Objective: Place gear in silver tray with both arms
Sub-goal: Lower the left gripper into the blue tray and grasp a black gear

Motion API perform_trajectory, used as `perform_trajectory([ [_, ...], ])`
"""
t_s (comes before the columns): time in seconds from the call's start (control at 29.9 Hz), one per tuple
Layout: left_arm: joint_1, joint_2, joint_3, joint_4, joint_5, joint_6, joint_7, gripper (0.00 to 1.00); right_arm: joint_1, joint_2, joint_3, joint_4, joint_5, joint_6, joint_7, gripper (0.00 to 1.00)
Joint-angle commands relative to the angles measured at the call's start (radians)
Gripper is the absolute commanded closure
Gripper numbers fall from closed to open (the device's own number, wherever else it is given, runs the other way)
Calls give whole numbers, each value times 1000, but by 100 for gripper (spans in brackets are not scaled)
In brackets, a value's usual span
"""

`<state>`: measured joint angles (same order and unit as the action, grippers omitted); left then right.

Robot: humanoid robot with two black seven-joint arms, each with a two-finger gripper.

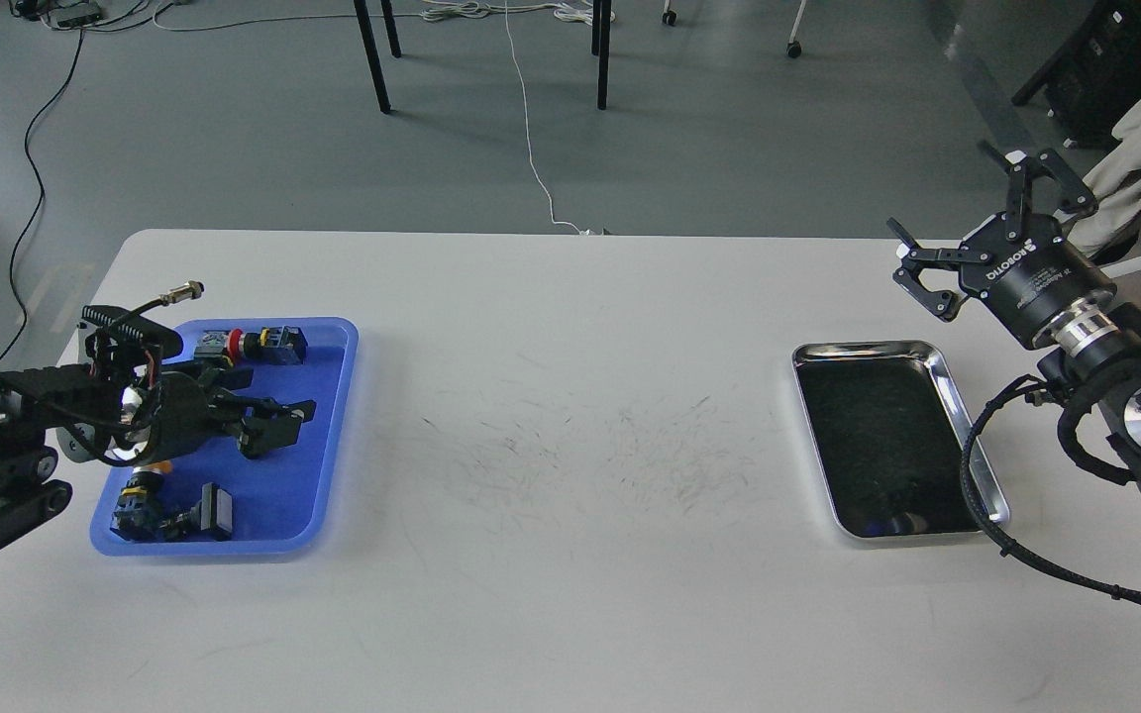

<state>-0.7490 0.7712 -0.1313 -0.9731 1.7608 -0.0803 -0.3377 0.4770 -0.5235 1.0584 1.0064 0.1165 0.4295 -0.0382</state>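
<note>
The silver tray [937,368] lies empty at the right of the white table, its dark bottom showing. My left gripper [280,426] is low inside the blue plastic tray [335,416], fingers apart, over the spot where two small black gears lay. Both gears are hidden under it. I cannot tell whether it touches one. My right gripper [942,198] is open and empty, held in the air just beyond the silver tray's far right corner.
The blue tray also holds a red-capped switch [256,345], a yellow-capped button [140,487] and a black square switch [211,512]. A black cable [972,465] hangs over the silver tray's right rim. Chair legs stand on the floor beyond the table.
</note>
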Motion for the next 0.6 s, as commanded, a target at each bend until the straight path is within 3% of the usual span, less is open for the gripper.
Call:
perform_trajectory([
  [0.0, -1, -21, 21, 51, 0, 11, -10, 7, 0, -4, 0, 0, 0, 2, 0, 1],
  [0.4, -6, -84, 22, 192, 42, 30, -67, 25, 0, -3, 0, 0, 0, 0, 0, 1],
  [0.57, -3, -110, 30, 228, 43, 30, -70, 31, 2, -1, 0, -2, 0, 0, 0, 1],
])
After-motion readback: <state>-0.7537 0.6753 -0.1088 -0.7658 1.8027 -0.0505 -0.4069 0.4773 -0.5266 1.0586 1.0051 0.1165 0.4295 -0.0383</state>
